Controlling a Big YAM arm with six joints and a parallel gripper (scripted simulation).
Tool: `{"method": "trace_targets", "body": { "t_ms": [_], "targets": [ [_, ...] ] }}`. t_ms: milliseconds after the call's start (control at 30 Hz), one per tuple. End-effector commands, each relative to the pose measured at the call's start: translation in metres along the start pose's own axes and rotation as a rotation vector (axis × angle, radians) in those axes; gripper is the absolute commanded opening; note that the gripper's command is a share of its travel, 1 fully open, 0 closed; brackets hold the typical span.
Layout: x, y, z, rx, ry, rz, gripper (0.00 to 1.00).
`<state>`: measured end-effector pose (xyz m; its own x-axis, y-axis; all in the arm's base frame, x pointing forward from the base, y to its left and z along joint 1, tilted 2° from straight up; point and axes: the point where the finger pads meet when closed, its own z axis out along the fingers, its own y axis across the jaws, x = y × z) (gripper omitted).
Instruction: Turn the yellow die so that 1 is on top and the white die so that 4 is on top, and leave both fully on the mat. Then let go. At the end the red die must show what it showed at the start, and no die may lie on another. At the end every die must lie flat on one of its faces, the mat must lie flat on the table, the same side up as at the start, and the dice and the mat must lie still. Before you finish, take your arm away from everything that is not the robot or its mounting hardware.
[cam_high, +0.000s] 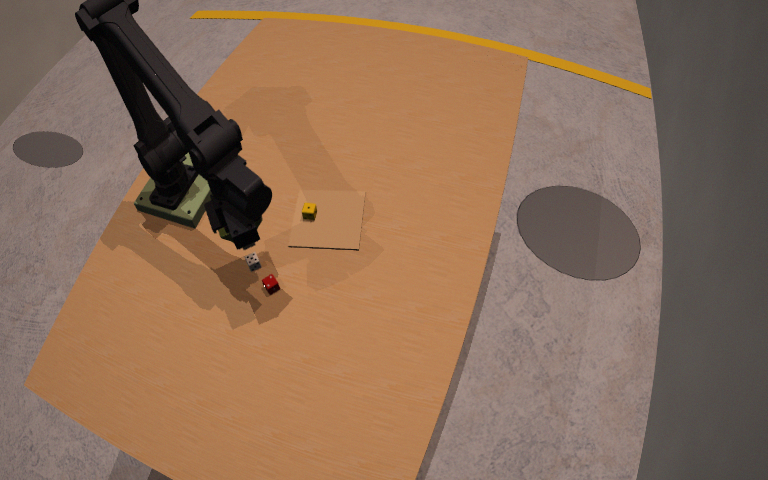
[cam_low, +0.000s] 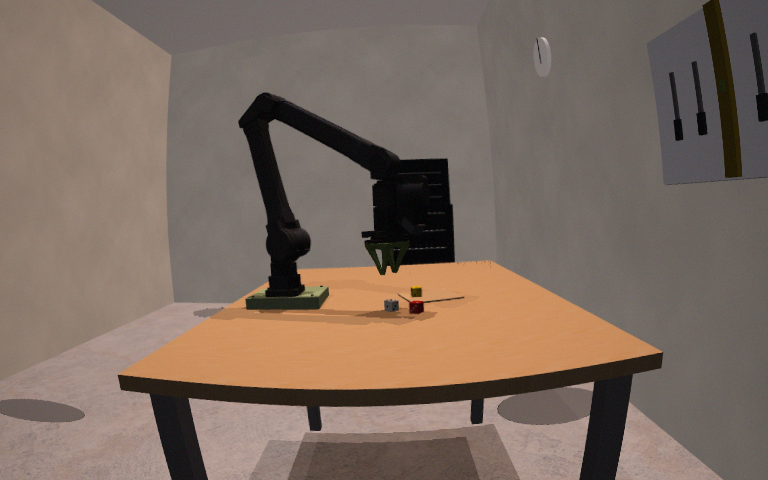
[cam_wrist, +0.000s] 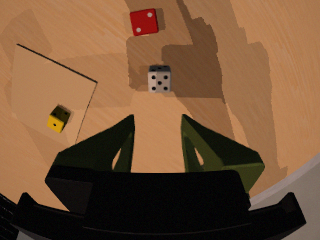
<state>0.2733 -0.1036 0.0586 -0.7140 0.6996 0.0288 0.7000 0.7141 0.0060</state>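
You have the gripper (cam_wrist: 158, 135) hanging above the table (cam_low: 509, 339) with its green fingers drawn partway together and nothing between them. Taking the white die (cam_wrist: 159, 79) as your landmark: in the wrist view it lies just ahead of the fingertips, roughly in line with the gap between them, on bare wood and showing five pips on top. The exterior view shows the fingertips well above it, not touching. The red die (cam_wrist: 144, 22) sits close beyond the white die, slightly to one side, the two apart and also off the mat. The mat (cam_high: 334, 226) lies flat farther off from the white die, and the yellow die (cam_high: 308, 210) rests on it near one corner, one pip up in the top view
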Motion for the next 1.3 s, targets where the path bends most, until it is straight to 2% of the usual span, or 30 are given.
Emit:
{"method": "trace_targets", "body": {
  "t_ms": [0,767,1033,1100,1133,1267],
  "targets": [
    [-0.010,0.000,-0.008,-0.018,-0.037,-0.004,0.39],
    [-0.010,0.000,-0.008,-0.018,-0.037,-0.004,0.39],
    [-0.006,-0.002,0.003,-0.008,-0.013,-0.003,0.39],
    [-0.006,-0.002,0.003,-0.008,-0.013,-0.003,0.39],
    [-0.013,0.000,-0.003,-0.016,-0.033,-0.004,0.39],
    [-0.007,-0.002,0.007,-0.008,-0.012,-0.004,0.39]
  ]
}}
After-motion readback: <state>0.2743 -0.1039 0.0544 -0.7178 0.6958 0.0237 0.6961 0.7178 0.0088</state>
